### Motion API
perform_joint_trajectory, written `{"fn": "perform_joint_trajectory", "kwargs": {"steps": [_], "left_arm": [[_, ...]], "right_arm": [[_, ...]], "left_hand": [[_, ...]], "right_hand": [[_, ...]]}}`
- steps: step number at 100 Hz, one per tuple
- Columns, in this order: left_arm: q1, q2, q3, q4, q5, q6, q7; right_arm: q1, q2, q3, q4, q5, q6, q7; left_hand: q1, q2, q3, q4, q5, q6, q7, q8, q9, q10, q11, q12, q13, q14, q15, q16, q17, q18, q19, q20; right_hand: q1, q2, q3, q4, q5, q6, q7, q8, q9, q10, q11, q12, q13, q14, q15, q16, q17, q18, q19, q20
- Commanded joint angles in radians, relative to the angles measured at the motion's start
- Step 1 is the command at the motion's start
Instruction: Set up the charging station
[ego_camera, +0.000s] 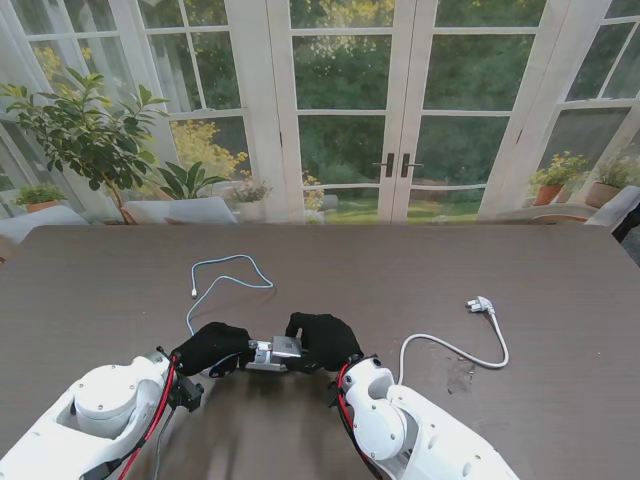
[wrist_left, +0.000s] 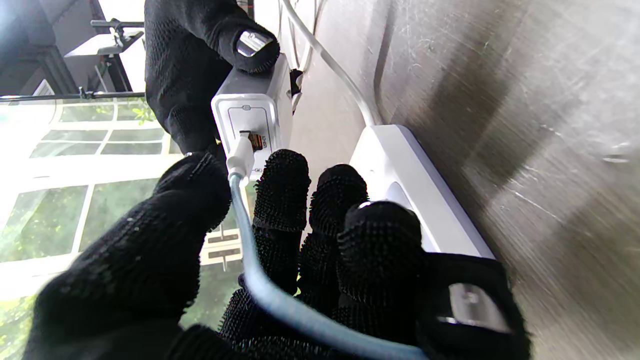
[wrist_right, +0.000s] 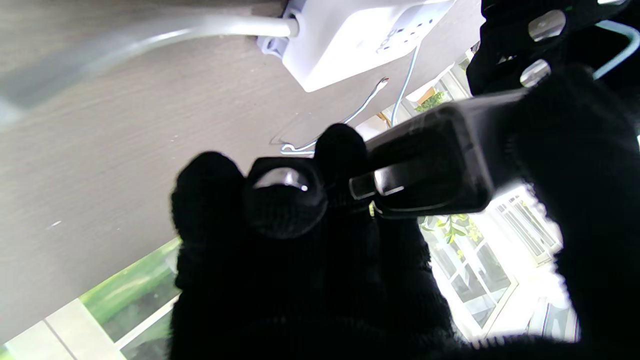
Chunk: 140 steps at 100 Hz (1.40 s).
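A small white charger adapter (ego_camera: 277, 349) hangs just above the table between my two gloved hands. My right hand (ego_camera: 322, 340) is shut around its body (wrist_right: 440, 160), and the metal prongs show past the fingers. My left hand (ego_camera: 210, 347) pinches the white USB connector (wrist_left: 241, 157) of the light blue cable (wrist_left: 270, 280). The connector's tip meets the port on the adapter's face (wrist_left: 250, 107); how deep it sits is unclear. The white power strip (wrist_left: 410, 185) is held up off the table in my left hand's lower fingers. The blue cable (ego_camera: 225, 280) loops away to its free end (ego_camera: 193, 293).
The power strip's white cord (ego_camera: 450, 348) curves off to the right and ends in a plug (ego_camera: 481, 304) lying on the dark table (ego_camera: 560, 270). A small smudge (ego_camera: 460, 375) marks the table near the cord. Glass doors and potted plants stand beyond the table's far edge.
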Motion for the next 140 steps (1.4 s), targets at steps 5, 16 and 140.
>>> {"fn": "perform_joint_trajectory", "kwargs": {"steps": [5,16,140], "left_arm": [[-0.001,-0.013,0.003,0.002,-0.012,-0.002,0.000],[-0.001,-0.020,0.007,0.005,-0.031,-0.007,0.018],[0.000,-0.031,0.037,-0.018,-0.018,-0.036,0.085]], "right_arm": [[-0.006,-0.002,0.000,-0.010,0.000,0.000,0.013],[-0.006,-0.002,0.001,-0.011,0.000,0.001,0.014],[0.000,-0.005,-0.006,-0.007,-0.003,0.015,0.009]], "left_hand": [[0.053,-0.037,0.038,-0.052,0.033,-0.040,0.043,-0.028,0.040,0.002,0.020,0.011,0.026,0.005,0.020,0.023,0.017,-0.014,0.212,0.003],[0.071,-0.041,0.061,-0.066,0.055,-0.026,0.051,-0.052,0.052,0.000,0.013,0.005,0.025,0.002,0.038,0.023,0.018,-0.017,0.224,0.011],[0.065,-0.140,0.397,-0.117,0.077,0.129,0.150,0.037,0.138,0.098,0.003,-0.056,0.025,-0.023,0.129,0.055,0.018,0.004,0.207,0.130]], "right_hand": [[0.147,0.121,0.191,0.083,0.170,-0.248,0.169,0.096,0.038,-0.047,0.017,0.012,0.032,-0.025,0.027,-0.621,0.021,-0.053,0.021,0.014],[0.149,0.121,0.192,0.083,0.171,-0.247,0.170,0.097,0.037,-0.046,0.017,0.012,0.033,-0.025,0.027,-0.621,0.021,-0.053,0.021,0.014],[0.150,0.121,0.191,0.083,0.171,-0.246,0.169,0.097,0.038,-0.045,0.017,0.012,0.032,-0.025,0.028,-0.620,0.022,-0.053,0.021,0.014]]}}
